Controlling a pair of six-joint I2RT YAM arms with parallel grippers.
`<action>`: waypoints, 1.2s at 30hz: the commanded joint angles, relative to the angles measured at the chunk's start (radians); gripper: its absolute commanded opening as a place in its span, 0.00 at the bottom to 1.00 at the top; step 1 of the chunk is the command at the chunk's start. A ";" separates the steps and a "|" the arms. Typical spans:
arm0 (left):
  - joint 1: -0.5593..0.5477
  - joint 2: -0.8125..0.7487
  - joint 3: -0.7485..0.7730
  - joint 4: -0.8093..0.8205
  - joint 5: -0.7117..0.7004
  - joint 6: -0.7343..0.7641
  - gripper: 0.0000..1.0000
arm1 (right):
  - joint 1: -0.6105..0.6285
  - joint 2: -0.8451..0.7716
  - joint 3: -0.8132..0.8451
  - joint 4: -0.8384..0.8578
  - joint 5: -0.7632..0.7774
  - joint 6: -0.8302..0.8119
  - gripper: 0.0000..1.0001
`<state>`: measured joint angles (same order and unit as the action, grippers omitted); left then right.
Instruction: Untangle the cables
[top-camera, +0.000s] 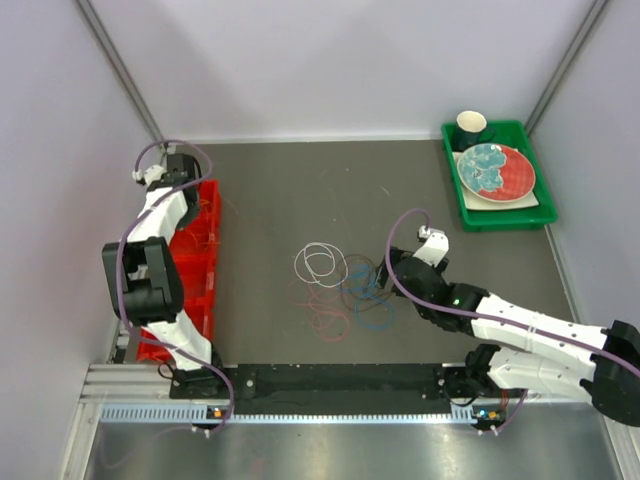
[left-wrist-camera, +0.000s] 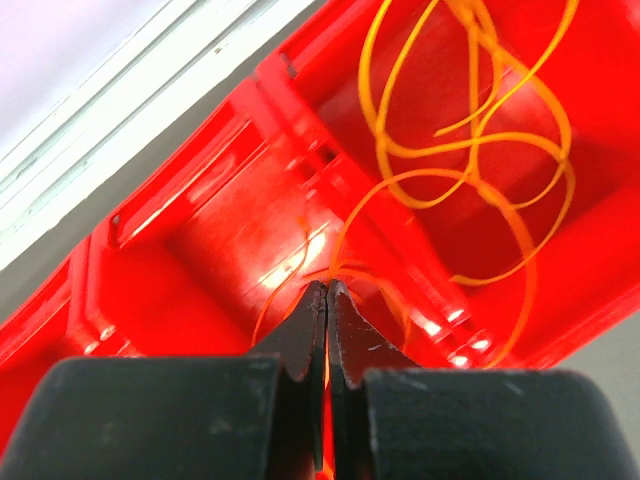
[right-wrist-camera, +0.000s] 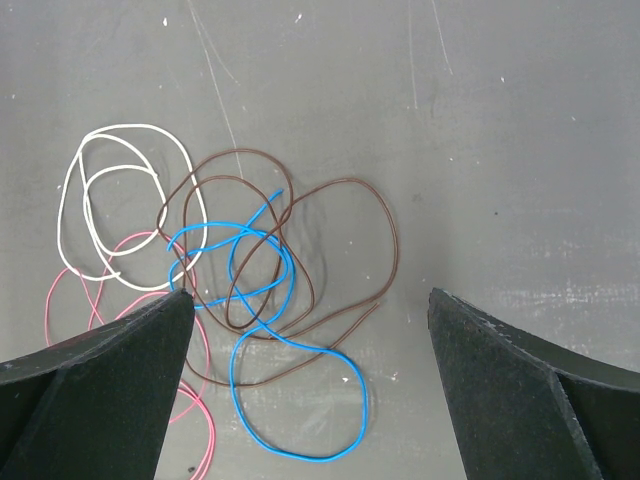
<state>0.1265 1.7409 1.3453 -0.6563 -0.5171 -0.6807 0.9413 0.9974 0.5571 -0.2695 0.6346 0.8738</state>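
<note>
Left wrist view: the left gripper (left-wrist-camera: 327, 290) has its fingers pressed together on a strand of the orange-yellow cable (left-wrist-camera: 470, 150), whose loops lie inside the red bin (left-wrist-camera: 200, 230). Right wrist view: the right gripper (right-wrist-camera: 310, 295) is spread wide above the grey table (right-wrist-camera: 480, 120), holding nothing. Below it lie the white cable (right-wrist-camera: 125, 127), dark brown cable (right-wrist-camera: 395, 240), blue cable (right-wrist-camera: 233, 375) and pink cable (right-wrist-camera: 210, 430). Blue and brown cross repeatedly, and white overlaps pink and brown. Top external view shows this pile mid-table, well apart from the bin.
</note>
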 joint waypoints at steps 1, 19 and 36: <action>0.005 -0.141 -0.081 0.012 -0.032 -0.034 0.00 | -0.004 0.006 0.043 0.039 0.008 -0.010 0.99; 0.007 -0.293 -0.301 -0.017 0.011 -0.048 0.00 | -0.004 0.018 0.053 0.026 0.000 -0.010 0.99; 0.005 -0.409 -0.173 0.012 0.170 0.062 0.85 | -0.004 0.032 0.064 0.021 0.000 -0.010 0.99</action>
<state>0.1291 1.4540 1.1038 -0.6773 -0.4095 -0.6666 0.9409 1.0233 0.5720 -0.2726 0.6308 0.8730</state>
